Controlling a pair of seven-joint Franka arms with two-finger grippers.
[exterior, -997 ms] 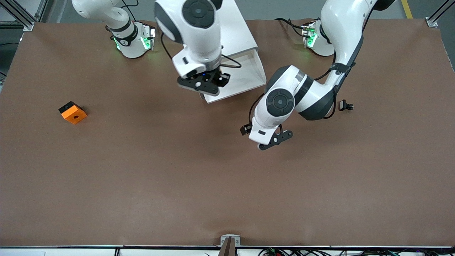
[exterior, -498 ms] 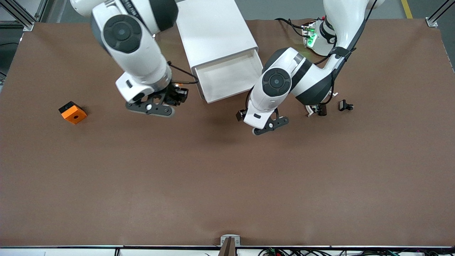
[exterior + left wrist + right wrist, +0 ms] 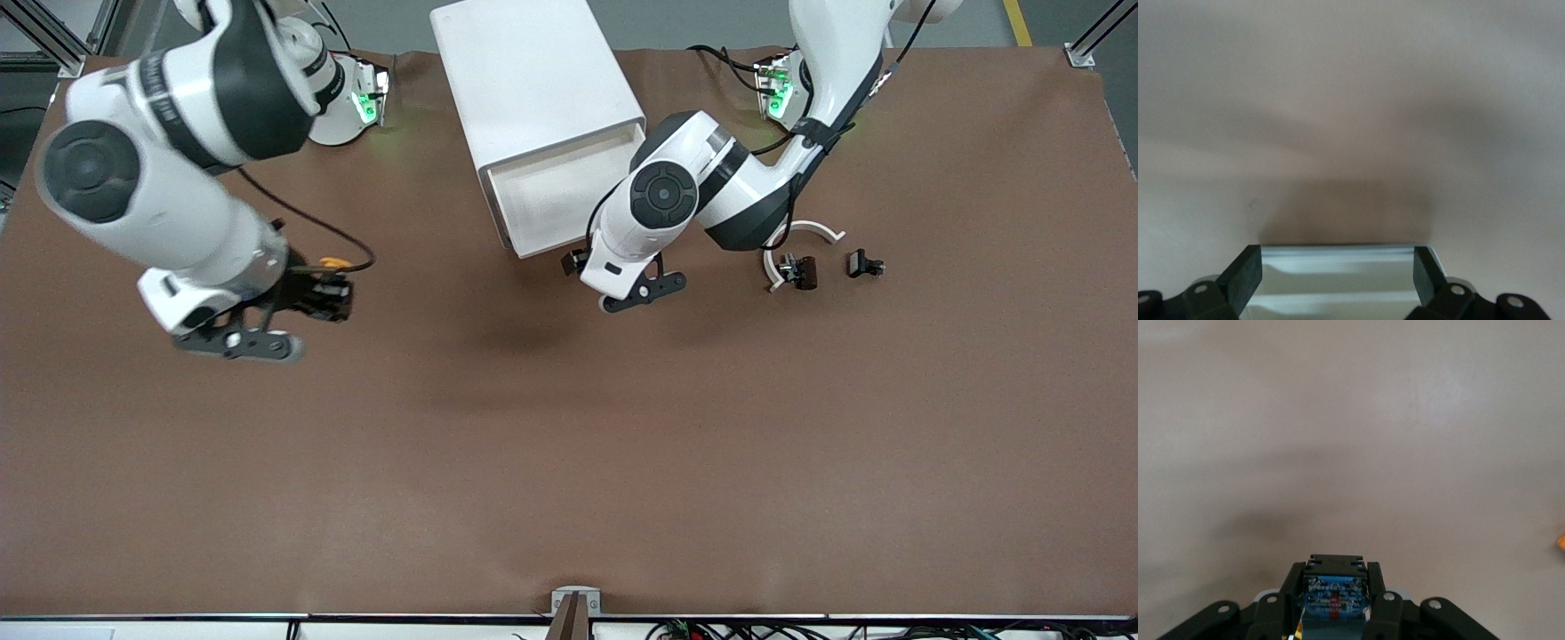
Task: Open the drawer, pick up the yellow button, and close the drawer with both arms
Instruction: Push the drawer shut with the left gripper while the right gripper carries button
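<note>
Item 1 – drawer (image 3: 562, 191): top of the white cabinet (image 3: 533, 71), pulled out toward the front camera, pale tray floor in view from above

Item 2 – button (image 3: 1336, 592): small black-bodied piece w/ a blue face, pinched in the right gripper (image 3: 1336, 577). Cap not clearly seen, only an orange-yellow sliver just beside it. Up in the air, well apart from the drawer

Item 3 – right gripper (image 3: 238, 343): over bare table (image 3: 569, 462) toward the right arm's end, fingers (image 3: 1377, 583) closed tight on both sides of the button

Item 4 – left gripper (image 3: 644, 291): well up over the table just in front of the open drawer, near its front corner at the left arm's end. In the left wrist view its pincer (image 3: 1337, 257) is spread wide, approx. full width, gripping nothing

Item 5 – misc., toward the left arm's end: small black clip (image 3: 864, 264) on the table; beside it a white curved strip (image 3: 807, 231) w/ a small dark part (image 3: 800, 270) at its end

Item 6 – orange patch (image 3: 1560, 541) at the edge of the right wrist view, can't tell what it is
</note>
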